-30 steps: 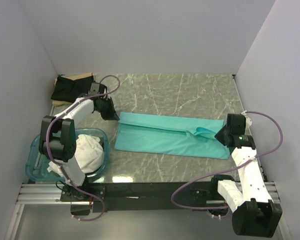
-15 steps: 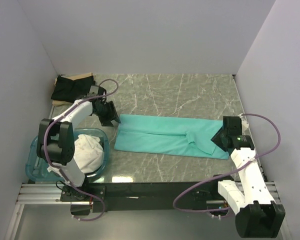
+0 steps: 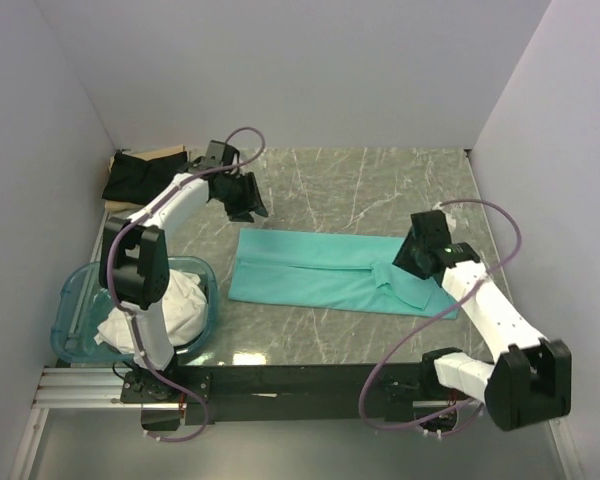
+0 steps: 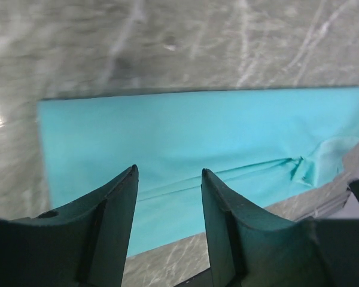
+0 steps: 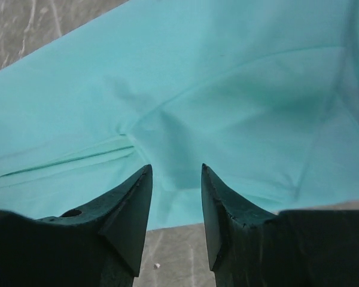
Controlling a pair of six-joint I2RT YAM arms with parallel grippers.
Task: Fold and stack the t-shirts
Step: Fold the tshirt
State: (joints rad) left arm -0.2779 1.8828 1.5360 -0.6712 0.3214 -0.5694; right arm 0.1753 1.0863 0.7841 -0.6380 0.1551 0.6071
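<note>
While the mint-teal t-shirt (image 3: 340,272) lies flat on the tabletop (image 3: 380,185), folded lengthwise into a long band, both arms reach toward it and neither one holds it. A fold line runs along the shirt, and near its right end a sleeve makes a small crumpled flap.

The left gripper (image 3: 248,200) hangs over bare tabletop just beyond the far left corner of the mint-teal t-shirt. Its two fingers stand apart with nothing between them; in the left wrist view only the shirt and the stone surface show through the gap, further down. The right gripper (image 3: 412,255) is above the right end of the same shirt, close to the sleeve flap. Its fingers are also spread and empty, and the right wrist view shows teal cloth below the tips. Whether these tips touch the cloth, I cannot tell.

Far to the left of the mint-teal t-shirt, toward the back corner, a black t-shirt (image 3: 140,175) lies folded flat on a tan cardboard sheet (image 3: 165,152). To the left of the mint-teal t-shirt and nearer to the arm bases stands a translucent blue tub (image 3: 70,300), with white t-shirts (image 3: 185,300) bundled inside it.
</note>
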